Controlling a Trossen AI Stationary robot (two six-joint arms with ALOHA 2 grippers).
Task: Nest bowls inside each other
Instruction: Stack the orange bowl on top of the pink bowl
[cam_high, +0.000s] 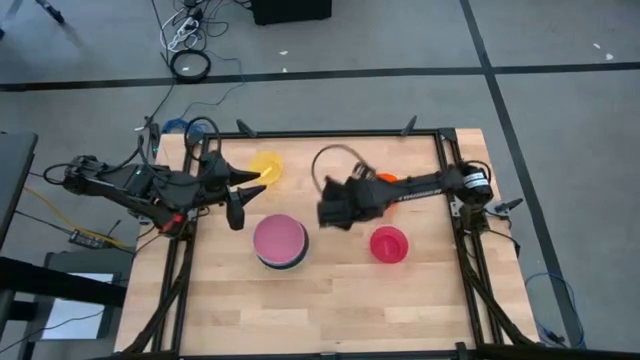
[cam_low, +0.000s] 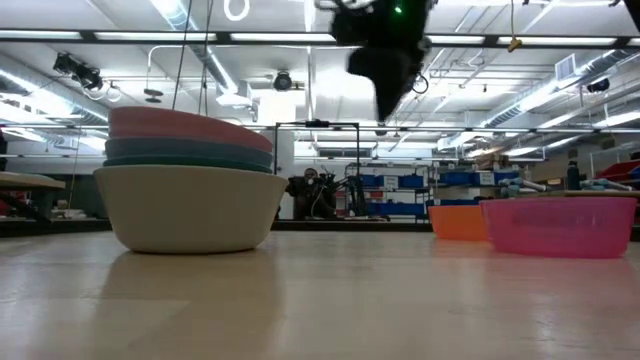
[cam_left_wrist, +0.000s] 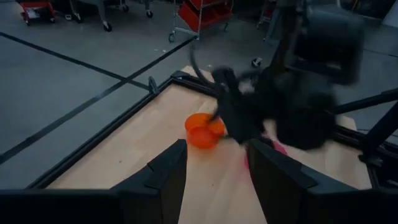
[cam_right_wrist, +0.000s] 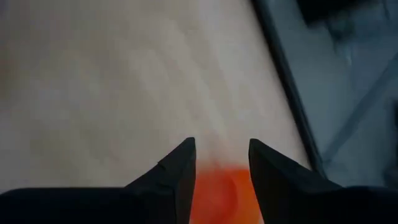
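Several bowls are nested in a stack (cam_high: 280, 243) in the middle of the table, with a pink bowl (cam_low: 185, 125) on top and a pale bowl (cam_low: 190, 205) at the bottom. A yellow bowl (cam_high: 266, 167), an orange bowl (cam_high: 386, 178) and a red bowl (cam_high: 389, 244) each stand alone on the table. My right gripper (cam_high: 330, 210) hangs open above the table between the stack and the red bowl. In its wrist view the orange bowl (cam_right_wrist: 217, 193) shows past its fingers. My left gripper (cam_high: 245, 195) waits open at the left, beside the yellow bowl.
A black frame (cam_high: 440, 135) runs around the wooden table top. Bare wood lies along the near edge (cam_high: 330, 310). Cables (cam_high: 190, 60) lie on the floor beyond the far side.
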